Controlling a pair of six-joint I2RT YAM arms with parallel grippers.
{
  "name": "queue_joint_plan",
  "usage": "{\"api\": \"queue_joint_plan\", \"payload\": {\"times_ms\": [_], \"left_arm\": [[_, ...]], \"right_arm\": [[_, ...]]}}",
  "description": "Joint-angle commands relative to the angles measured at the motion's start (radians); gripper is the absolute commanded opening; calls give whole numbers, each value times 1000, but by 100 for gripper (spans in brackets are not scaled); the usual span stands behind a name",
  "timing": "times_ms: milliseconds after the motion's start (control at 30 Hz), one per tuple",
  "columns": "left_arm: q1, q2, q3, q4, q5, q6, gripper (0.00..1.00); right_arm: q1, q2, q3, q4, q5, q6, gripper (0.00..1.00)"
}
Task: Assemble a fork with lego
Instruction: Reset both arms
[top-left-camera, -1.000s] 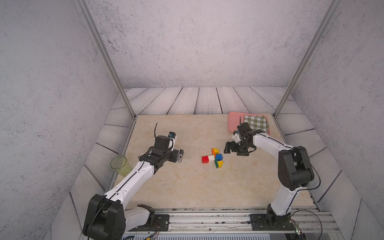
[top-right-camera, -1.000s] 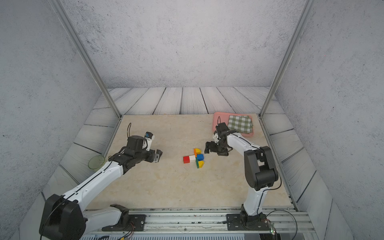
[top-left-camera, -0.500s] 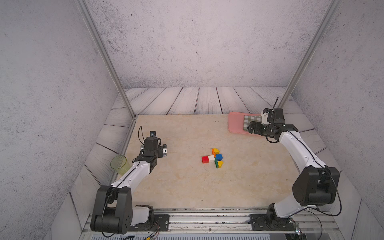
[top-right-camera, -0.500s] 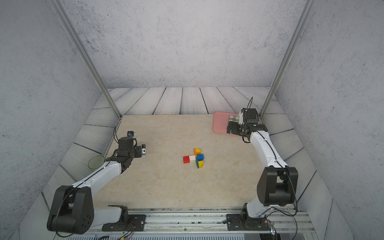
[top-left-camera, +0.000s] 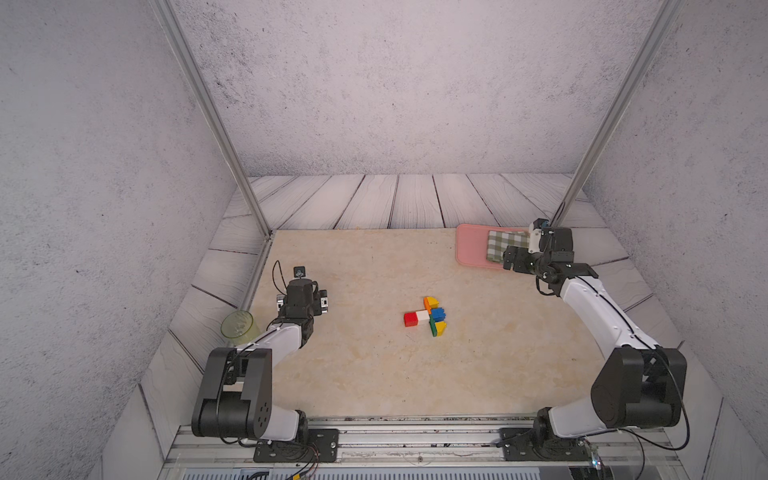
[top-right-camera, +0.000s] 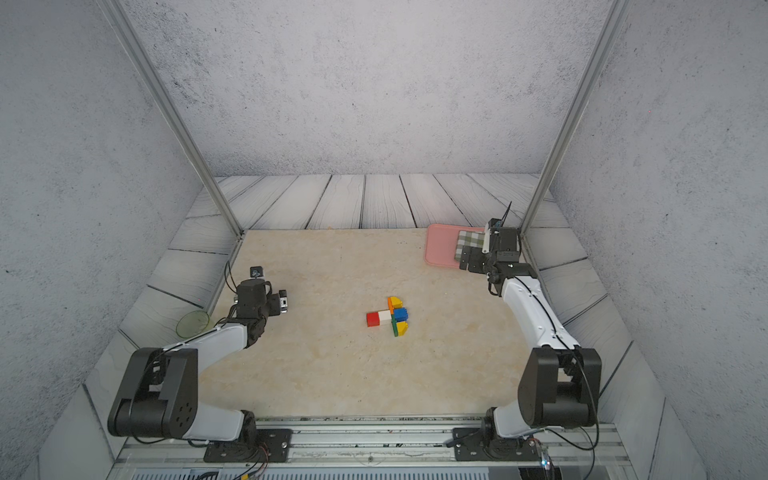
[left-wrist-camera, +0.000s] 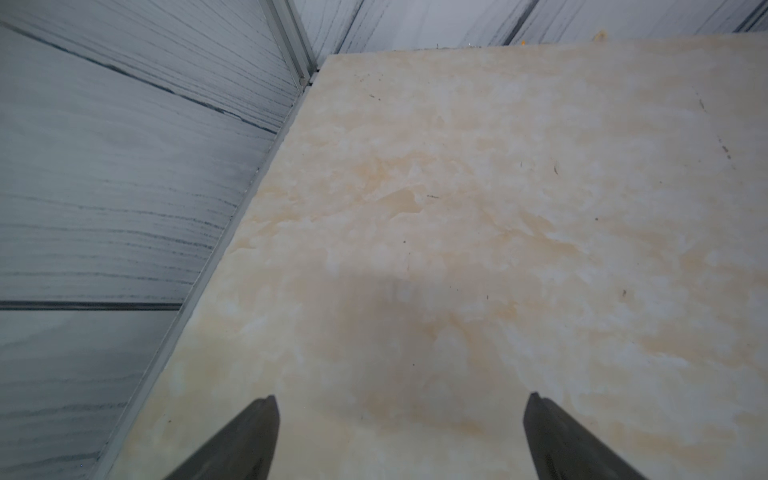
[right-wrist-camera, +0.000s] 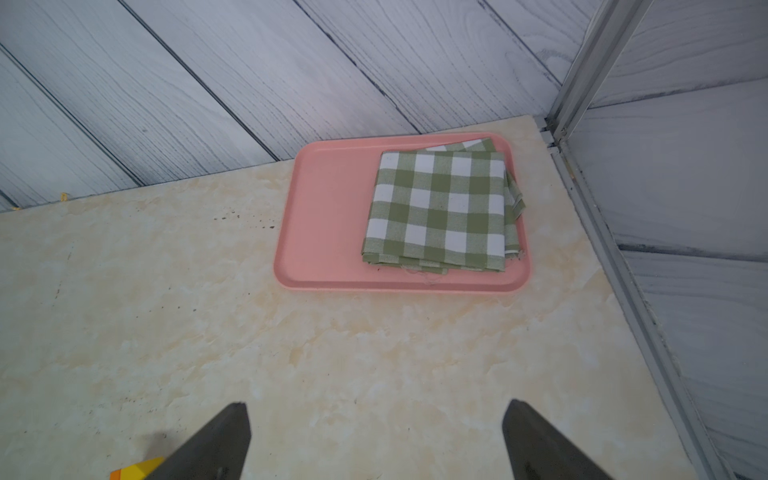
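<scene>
The fork lies flat mid-table in both top views. It has a red and white handle, an orange-green crossbar and yellow, blue and yellow prongs. My left gripper hangs open near the table's left edge, well left of the fork. The left wrist view shows its fingers spread over bare marble. My right gripper is open at the back right beside the tray, with nothing between its fingers. A yellow brick corner of the fork peeks in at the edge of the right wrist view.
A pink tray with a folded green-checked cloth sits at the back right corner, also seen in the right wrist view, tray and cloth. A green cup stands off the table's left edge.
Both arms have drawn away from the fork. The right gripper went from beside the prongs to the tray at the back right. The left gripper retreated to the left edge.
</scene>
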Motion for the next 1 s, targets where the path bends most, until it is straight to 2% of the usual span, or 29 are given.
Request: {"api": "queue_joint_plan", "payload": {"times_ms": [0,67,167,333,500,567,667,733,833,967], "left_arm": [[19,32,10,73,29,19,98],[26,45,15,91,49,32,98],[41,82,-24,210,77,36,98],[46,69,-44,221,115,41,98],[49,76,-125,371,170,62,98],[50,99,-153,450,177,64,98],[53,85,-136,389,182,62,98],[55,91,-140,407,183,61,98],[54,89,-137,399,183,61,98],[54,87,-137,398,184,61,98]], "right_arm": [[-4,-38,-52,89,47,-35,99],[-5,-43,-100,145,60,-52,99],[-5,-53,-189,234,104,-70,99],[-6,-74,-358,394,172,-94,99],[-8,-74,-556,666,154,-91,99],[-8,-75,-568,666,127,-97,99],[-9,-73,-582,682,87,-115,99],[-8,-69,-631,747,66,-121,99],[-9,-51,-741,944,88,-112,99],[-9,58,-794,1132,81,-114,99]]}}
